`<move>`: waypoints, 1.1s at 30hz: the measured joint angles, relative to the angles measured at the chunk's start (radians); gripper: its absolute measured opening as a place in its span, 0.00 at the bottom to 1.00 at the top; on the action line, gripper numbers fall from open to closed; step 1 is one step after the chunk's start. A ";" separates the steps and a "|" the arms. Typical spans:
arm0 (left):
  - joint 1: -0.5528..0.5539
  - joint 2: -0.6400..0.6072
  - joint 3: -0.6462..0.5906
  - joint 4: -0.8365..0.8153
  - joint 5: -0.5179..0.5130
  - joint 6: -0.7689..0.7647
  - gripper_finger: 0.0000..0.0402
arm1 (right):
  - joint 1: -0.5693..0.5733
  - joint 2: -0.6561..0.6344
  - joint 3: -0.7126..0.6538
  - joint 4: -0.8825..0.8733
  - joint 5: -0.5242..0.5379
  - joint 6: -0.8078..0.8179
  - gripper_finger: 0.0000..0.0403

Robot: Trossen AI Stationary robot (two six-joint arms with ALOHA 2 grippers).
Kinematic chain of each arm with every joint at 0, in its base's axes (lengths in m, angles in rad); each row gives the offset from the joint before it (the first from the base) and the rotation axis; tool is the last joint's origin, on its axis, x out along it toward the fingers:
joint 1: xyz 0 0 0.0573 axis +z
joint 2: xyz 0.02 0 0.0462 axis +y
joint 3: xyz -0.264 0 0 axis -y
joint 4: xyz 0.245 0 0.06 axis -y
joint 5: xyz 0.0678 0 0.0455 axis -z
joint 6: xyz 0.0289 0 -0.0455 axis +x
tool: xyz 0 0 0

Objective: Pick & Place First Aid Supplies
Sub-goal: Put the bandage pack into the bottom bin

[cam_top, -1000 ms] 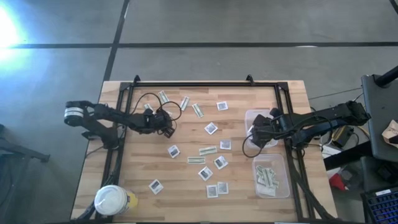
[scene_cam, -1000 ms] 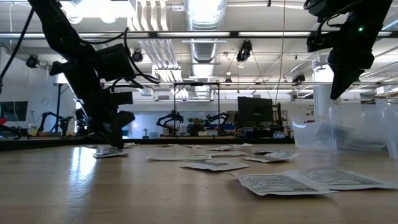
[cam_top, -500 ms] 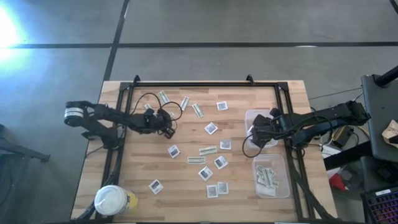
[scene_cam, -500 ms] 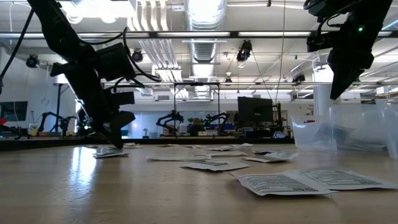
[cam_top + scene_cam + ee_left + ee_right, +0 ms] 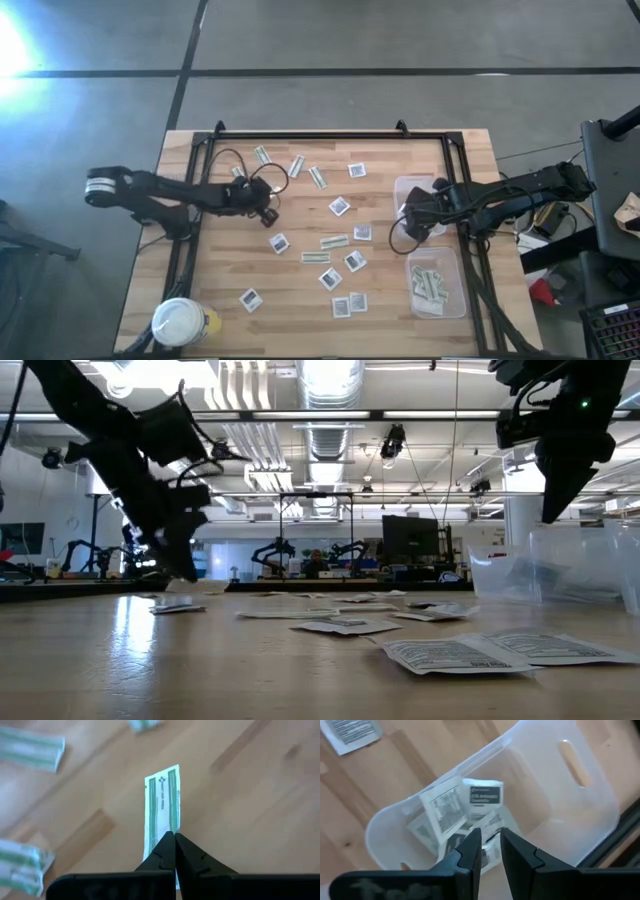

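Note:
White square packets and green-and-white strips lie flat and scattered on the wooden table. My left gripper is over the table's left half, shut on one green-and-white strip. In the low view this gripper stands above the tabletop. My right gripper hangs over the far clear tub, which holds several white packets. Its fingers point down with a narrow gap and nothing between them. My left gripper pinches the strip's near end between its two fingertips. The fingers slant down from the table's left side and lie along the strip, which sticks out straight ahead of them. I cannot tell whether its far end is off the wood.
A second clear tub with green strips stands near the right front edge. A white-lidded round jar sits at the near left corner. A black frame runs along the far and side edges. More packets lie close to the low camera.
My left gripper has risen off the tabletop and drawn back a little toward the table's left edge, tipping less steeply.

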 joint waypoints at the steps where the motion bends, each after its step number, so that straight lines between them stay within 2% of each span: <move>1: -0.006 -0.018 0.001 0.005 0.005 0.004 0.00 | 0.000 0.000 0.000 0.004 -0.009 0.000 0.17; 9: -0.076 -0.124 0.001 0.015 0.046 0.010 0.00 | 0.032 0.000 0.014 0.024 -0.059 0.000 0.17; 19: -0.175 -0.138 0.004 0.169 0.075 0.017 0.00 | 0.166 0.000 0.084 0.103 -0.062 0.000 0.17; 25: -0.243 -0.138 0.004 0.294 0.093 0.037 0.00 | 0.276 0.000 0.082 0.260 -0.060 -0.016 0.17; 33: -0.333 -0.136 0.006 0.435 0.101 0.055 0.00 | 0.382 0.002 0.037 0.579 -0.057 -0.158 0.17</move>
